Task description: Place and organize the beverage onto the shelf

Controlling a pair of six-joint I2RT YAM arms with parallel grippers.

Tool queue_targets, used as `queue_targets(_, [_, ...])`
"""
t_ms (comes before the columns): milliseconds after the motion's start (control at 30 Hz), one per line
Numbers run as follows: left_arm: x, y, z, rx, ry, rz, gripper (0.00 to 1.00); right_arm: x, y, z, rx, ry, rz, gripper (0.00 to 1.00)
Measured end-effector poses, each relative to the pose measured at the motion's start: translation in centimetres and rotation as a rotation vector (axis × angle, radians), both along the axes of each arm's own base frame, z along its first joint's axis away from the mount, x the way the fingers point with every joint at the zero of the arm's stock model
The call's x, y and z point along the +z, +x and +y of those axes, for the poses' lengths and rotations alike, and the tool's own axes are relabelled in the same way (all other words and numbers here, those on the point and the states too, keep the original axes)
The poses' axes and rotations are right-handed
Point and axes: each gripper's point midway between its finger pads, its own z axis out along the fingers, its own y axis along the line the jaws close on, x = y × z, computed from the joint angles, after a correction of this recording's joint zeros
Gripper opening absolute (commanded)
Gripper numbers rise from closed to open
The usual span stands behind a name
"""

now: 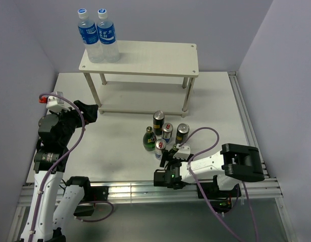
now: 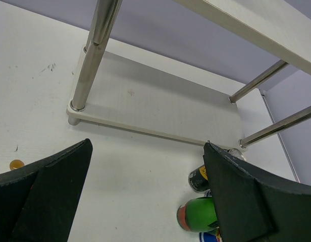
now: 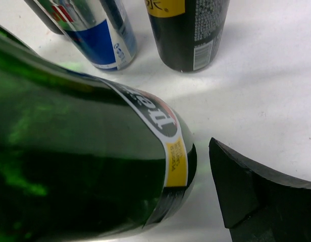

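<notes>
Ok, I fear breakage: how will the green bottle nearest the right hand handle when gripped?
The green bottle looks like glossy glass: probably rigid, slippery, heavy for its size, breakable if dropped. Narrow and upright, it may tip against the dark can if nudged.

Shelf (image 1: 145,58): boards off-white, posts silver-grey.
Worktop (image 1: 120,146): white, a few faint dark specks in the left wrist view.
Water bottles (image 1: 89,35): clear, blue labels with white print, blue-and-white caps.
Green bottle (image 3: 69,166): deep green glass; label black with white lettering and a yellow patch.
Dark can (image 3: 193,30): black, yellow band, small white print.
Slim can (image 3: 97,33): silver over blue, red mark.
Left claw (image 2: 146,151): black.
Cable (image 1: 80,126): pale purple.
</notes>
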Motion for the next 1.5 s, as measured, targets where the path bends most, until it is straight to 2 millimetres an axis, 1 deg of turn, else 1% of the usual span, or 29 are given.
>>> queue_targets(200, [0.0, 0.0, 0.0, -0.003, -0.001, 0.001, 0.99, 0.2, 0.6, 0.3, -0.004, -0.017, -0.045, 0.89])
queue_targets(233, [-0.1, 0.0, 0.0, -0.004, -0.001, 0.001, 0.99, 0.2, 0.6, 0.4, -0.005, -0.014, -0.049, 0.85])
queue_targets(300, [0.0, 0.0, 0.0, -0.007, -0.002, -0.002, 0.99, 0.2, 0.7, 0.4, -0.007, -0.009, -0.057, 0.82])
queue_targets(367, [0.1, 0.0, 0.0, -0.007, -0.003, -0.007, 0.99, 0.3, 0.8, 0.4, -0.009, -0.011, -0.066, 0.67])
queue_targets(400, [0.2, 0.1, 0.0, -0.008, -0.003, -0.011, 0.99, 0.3, 0.9, 0.4, -0.010, -0.014, -0.073, 0.53])
queue_targets(467, [0.3, 0.1, 0.1, -0.007, -0.004, -0.013, 0.99, 0.3, 1.1, 0.4, -0.014, -0.026, -0.091, 0.30])
queue_targets(500, [0.3, 0.1, 0.1, -0.007, -0.004, -0.012, 0.99, 0.4, 1.2, 0.4, -0.016, -0.034, -0.100, 0.17])
queue_targets(533, [0.3, 0.1, 0.1, -0.006, -0.004, -0.013, 0.99, 0.5, 1.3, 0.4, -0.021, -0.045, -0.105, 0.11])
queue_targets(567, [0.3, 0.1, 0.1, -0.006, -0.004, -0.013, 0.99, 0.5, 1.3, 0.4, -0.026, -0.054, -0.106, 0.08])
queue_targets(600, [0.3, 0.1, 0.2, -0.005, -0.004, -0.013, 0.99, 0.6, 1.3, 0.4, -0.030, -0.064, -0.103, 0.00])
queue_targets(733, [0.3, 0.1, 0.1, -0.009, -0.004, -0.012, 0.99, 0.6, 0.9, 0.5, -0.030, -0.083, -0.077, 0.00])
queue_targets(800, [0.3, 0.1, 0.1, -0.009, -0.004, -0.012, 0.99, 0.7, 0.4, 0.4, -0.020, -0.081, -0.051, 0.00])
queue_targets(867, [0.3, 0.1, 0.2, -0.007, -0.004, -0.012, 0.99, 1.6, -0.4, 0.5, 0.003, -0.070, -0.033, 0.00])
queue_targets(967, [0.2, 0.1, 0.2, -0.006, -0.004, -0.012, 0.99, 4.1, -2.0, 1.2, 0.043, -0.039, -0.019, 0.00])
queue_targets(1000, [0.3, 0.1, 0.2, -0.006, -0.004, -0.012, 0.99, 5.3, -2.5, 1.7, 0.056, -0.031, -0.020, 0.00])
queue_targets(1100, [0.2, 0.1, 0.2, -0.007, -0.005, -0.011, 0.99, 8.3, -3.6, 3.8, 0.090, 0.032, -0.027, 0.00])
queue_targets(1200, [0.1, 0.1, 0.3, -0.005, -0.005, -0.009, 0.99, 11.2, -4.3, 5.6, 0.120, 0.106, -0.034, 0.00])
queue_targets(1267, [0.1, 0.1, 0.3, -0.005, -0.004, -0.009, 0.99, 13.1, -4.1, 6.1, 0.139, 0.124, -0.052, 0.00])
queue_targets(1400, [0.1, 0.1, 0.3, -0.006, -0.001, -0.010, 0.99, 17.8, -3.4, 6.6, 0.212, 0.078, -0.106, 0.00])
queue_targets(1500, [0.1, 0.1, 0.3, -0.006, -0.001, -0.010, 0.99, 21.7, -2.4, 8.0, 0.293, 0.012, -0.173, 0.00])
